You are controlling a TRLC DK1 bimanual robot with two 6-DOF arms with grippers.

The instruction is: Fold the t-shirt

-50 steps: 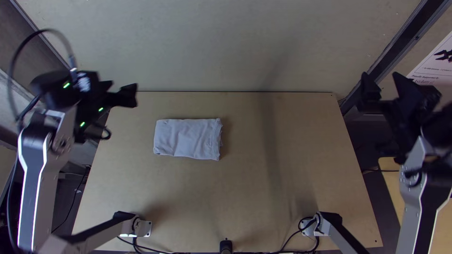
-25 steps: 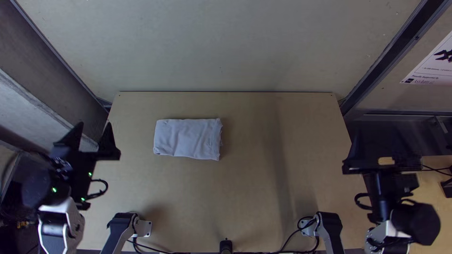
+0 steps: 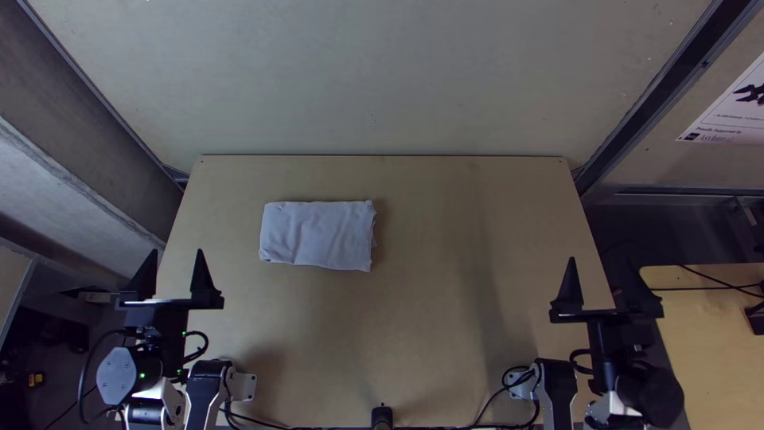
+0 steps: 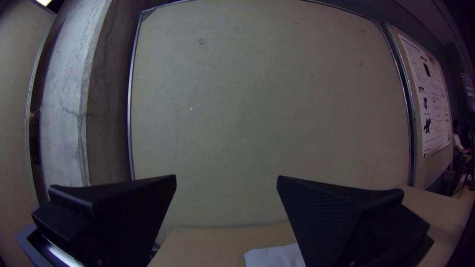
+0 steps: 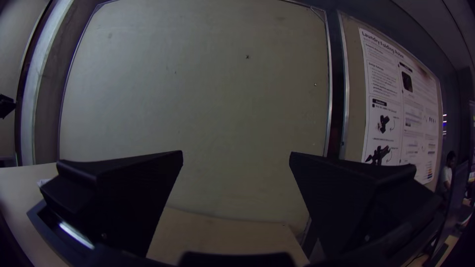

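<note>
Top view: at the table's [image 3: 422, 318] eleven o'clock we see the folded t-shirt [image 3: 317, 236], likely light, soft, best pinched at nine o'clock; left gripper [image 3: 175, 253], right gripper [image 3: 601, 261] gape.

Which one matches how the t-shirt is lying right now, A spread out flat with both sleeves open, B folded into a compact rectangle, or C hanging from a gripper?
B, the t-shirt lies as a neat rectangular bundle on the table.
</note>
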